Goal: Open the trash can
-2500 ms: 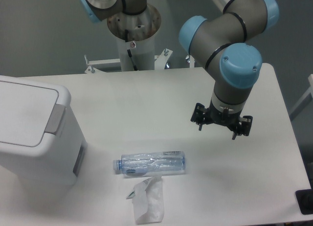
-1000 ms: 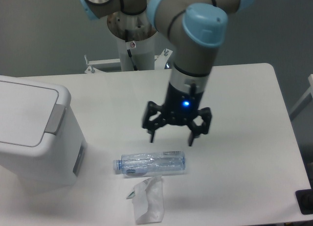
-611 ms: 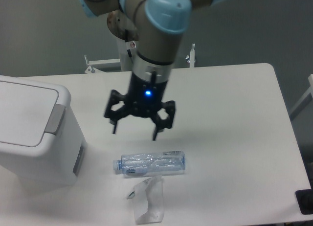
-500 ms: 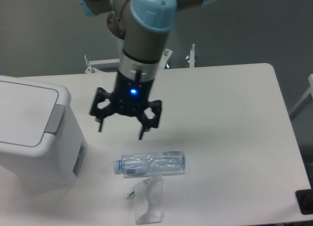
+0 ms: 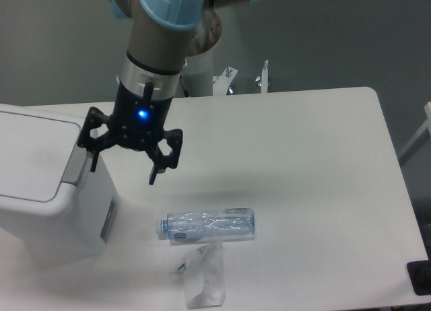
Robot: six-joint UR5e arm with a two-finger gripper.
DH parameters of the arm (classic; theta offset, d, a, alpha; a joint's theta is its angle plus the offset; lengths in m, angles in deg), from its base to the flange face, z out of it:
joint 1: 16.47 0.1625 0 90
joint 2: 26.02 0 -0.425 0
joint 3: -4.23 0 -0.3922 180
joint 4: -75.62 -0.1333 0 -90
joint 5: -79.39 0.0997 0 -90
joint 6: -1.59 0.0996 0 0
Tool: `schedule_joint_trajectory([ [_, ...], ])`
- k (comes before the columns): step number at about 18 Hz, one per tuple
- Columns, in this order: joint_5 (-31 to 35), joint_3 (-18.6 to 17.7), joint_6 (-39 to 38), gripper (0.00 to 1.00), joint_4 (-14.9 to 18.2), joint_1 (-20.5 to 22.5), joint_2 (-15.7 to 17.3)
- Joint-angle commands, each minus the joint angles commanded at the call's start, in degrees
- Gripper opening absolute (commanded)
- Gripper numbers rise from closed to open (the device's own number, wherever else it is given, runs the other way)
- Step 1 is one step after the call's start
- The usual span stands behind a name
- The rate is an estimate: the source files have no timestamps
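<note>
The trash can (image 5: pixel 40 183) is a large white boxy bin at the left edge of the table, its flat lid down. Its grey push-button tab (image 5: pixel 75 168) sits at the lid's right rim. My gripper (image 5: pixel 123 171) hangs open over the can's right edge, its two fingers spread wide. The left finger (image 5: pixel 93 161) is right by the grey tab; whether it touches is unclear. The right finger (image 5: pixel 154 174) is over the table. A blue light glows on the gripper body.
A clear plastic bottle (image 5: pixel 207 225) lies on its side on the white table (image 5: pixel 303 190), right of the can. A crumpled clear wrapper (image 5: pixel 204 279) lies just in front of it. The arm's base column (image 5: pixel 195 62) stands at the back.
My gripper has swept left across the table from the right side and now hangs over the can's right rim by the grey tab. It stays open. Bottle, wrapper and can have not moved.
</note>
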Motion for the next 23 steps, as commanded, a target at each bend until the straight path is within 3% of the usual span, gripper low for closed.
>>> schedule_joint_trajectory([
  [3, 0.1, -0.3, -0.3, 1.0, 0.0, -0.1, 0.2],
  [9, 0.3, -4.6, -0.1, 1.0, -0.5, -0.3, 3.2],
  [23, 1.1, -5.1, -0.2, 1.0, -1.6, -1.3, 2.1],
])
